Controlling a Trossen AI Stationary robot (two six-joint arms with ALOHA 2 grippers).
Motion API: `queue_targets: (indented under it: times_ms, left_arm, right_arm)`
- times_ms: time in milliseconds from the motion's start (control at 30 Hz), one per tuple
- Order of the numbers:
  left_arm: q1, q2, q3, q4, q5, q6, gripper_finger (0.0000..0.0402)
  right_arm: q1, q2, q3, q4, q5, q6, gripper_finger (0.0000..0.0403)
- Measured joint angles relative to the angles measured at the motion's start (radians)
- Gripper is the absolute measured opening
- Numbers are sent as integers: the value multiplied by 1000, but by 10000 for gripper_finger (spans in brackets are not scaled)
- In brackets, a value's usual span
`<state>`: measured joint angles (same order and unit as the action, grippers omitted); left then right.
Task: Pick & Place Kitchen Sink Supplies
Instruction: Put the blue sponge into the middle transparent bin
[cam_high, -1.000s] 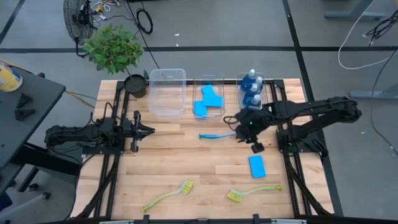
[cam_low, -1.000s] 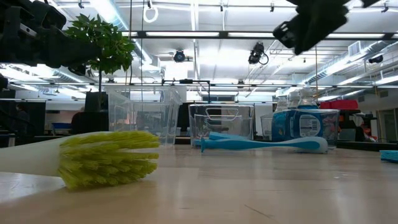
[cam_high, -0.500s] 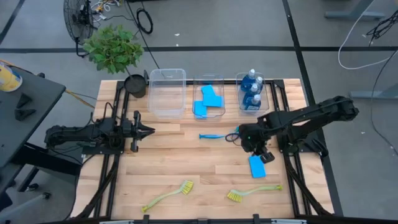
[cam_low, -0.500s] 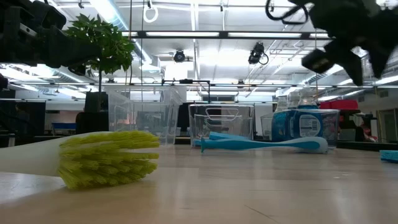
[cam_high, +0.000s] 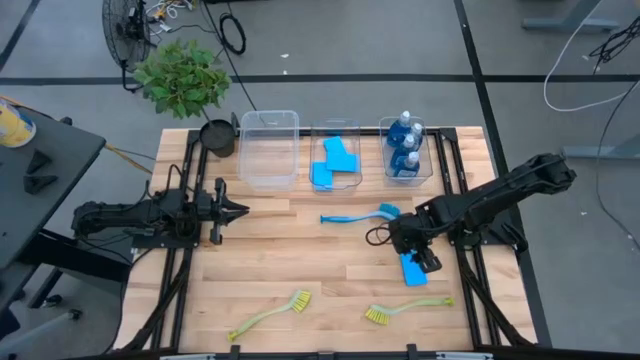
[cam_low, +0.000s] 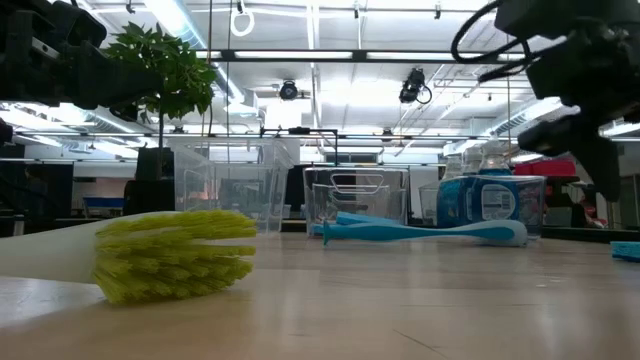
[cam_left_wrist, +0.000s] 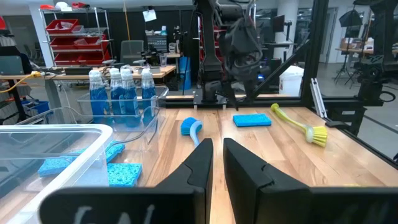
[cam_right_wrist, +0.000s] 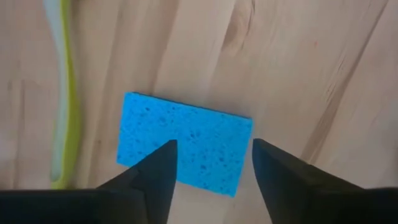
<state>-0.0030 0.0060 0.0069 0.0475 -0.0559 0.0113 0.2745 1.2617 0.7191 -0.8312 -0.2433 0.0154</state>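
A flat blue sponge (cam_high: 413, 270) lies flat on the wooden table at the right, and also shows in the right wrist view (cam_right_wrist: 185, 143). My right gripper (cam_high: 424, 259) hovers just over it, pointing down, open and empty (cam_right_wrist: 214, 168), one finger over each side of the sponge. A blue brush (cam_high: 358, 215) lies mid-table. Two yellow-green brushes (cam_high: 272, 313) (cam_high: 405, 308) lie near the front edge. Blue bottles (cam_high: 405, 145) and other sponges (cam_high: 335, 160) sit in clear bins. My left gripper (cam_high: 236, 210) waits at the table's left, shut and empty.
Three clear bins stand along the far edge: an empty one (cam_high: 269, 150), one with sponges (cam_high: 336, 128) and one with bottles (cam_high: 421, 166). A potted plant (cam_high: 183, 75) stands at the far left corner. A yellow-green brush handle (cam_right_wrist: 62, 93) lies just beside the sponge.
My right gripper has moved from beside the blue brush's head toward the table's near edge and a little right, and down, and now stands over the loose sponge. No object has moved.
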Motion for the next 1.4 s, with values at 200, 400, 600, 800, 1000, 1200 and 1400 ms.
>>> queue_targets:
  times_ms: [200, 400, 600, 800, 1000, 1200, 1400]
  left_arm:
    - [0, 0, 0, 0, 0, 0, 44]
    - [0, 0, 0, 0, 0, 0, 44]
    - [0, 0, 0, 0, 0, 0, 44]
    - [0, 0, 0, 0, 0, 0, 44]
    - [0, 0, 0, 0, 0, 0, 44]
    - [0, 0, 0, 0, 0, 0, 44]
    - [0, 0, 0, 0, 0, 0, 44]
  right_arm:
    - [0, 0, -20, 76, 0, 49, 226]
    - [-11, 0, -51, 94, 60, 146, 224]
    - [-31, 0, -101, 94, 70, 168, 224]
    - [-32, 0, -107, 148, 18, 152, 224]
    - [-37, 35, -107, 165, 26, 152, 224]
    - [-36, 79, -107, 181, 25, 151, 223]
    - [-35, 84, -107, 181, 7, 152, 223]
